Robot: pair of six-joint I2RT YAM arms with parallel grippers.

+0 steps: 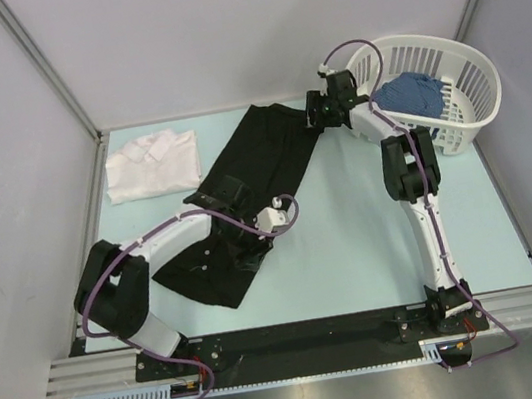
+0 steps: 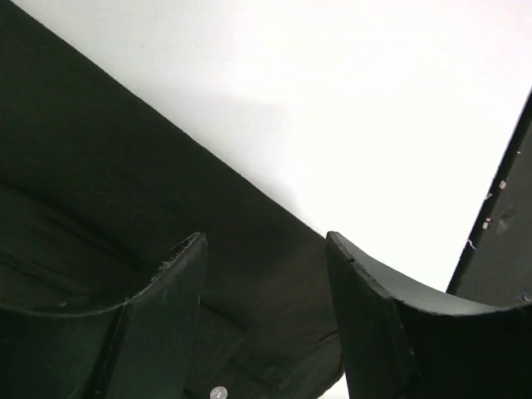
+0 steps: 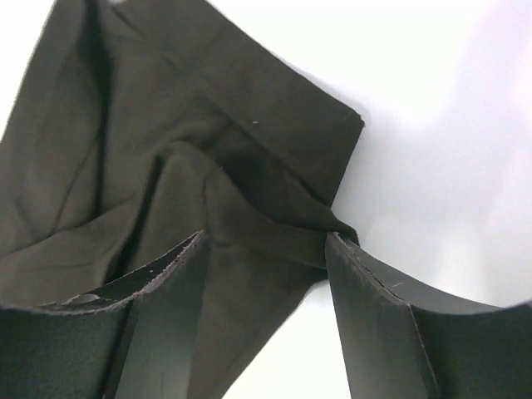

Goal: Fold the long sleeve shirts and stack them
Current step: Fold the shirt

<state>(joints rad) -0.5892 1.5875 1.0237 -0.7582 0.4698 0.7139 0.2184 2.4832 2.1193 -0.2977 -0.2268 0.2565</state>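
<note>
A folded white shirt (image 1: 151, 164) lay at the far left corner of the pale blue table (image 1: 373, 233). Near it, to its right, a black shirt (image 1: 246, 203) stretched flat in a long diagonal band from the near left towards the far middle.

The left gripper (image 2: 264, 241) hovered over the near end of the black shirt, beside its right edge, with jaws wide apart and nothing pinched. The right gripper (image 3: 264, 241) stood at the far end, also wide, with a raised fold of cloth lying across the gap between its fingers. At the far right sat a white basket (image 1: 469, 76) holding blue cloth (image 1: 410, 96).

The black shirt looked light, limp and prone to sagging, so it would probably need holding at an edge or corner, pinching every layer, with both grippers lifting together.

Only the overhead view showed the whole layout. The left wrist view showed a small white button (image 2: 218, 392). Only the right wrist view showed the creased far corner.
</note>
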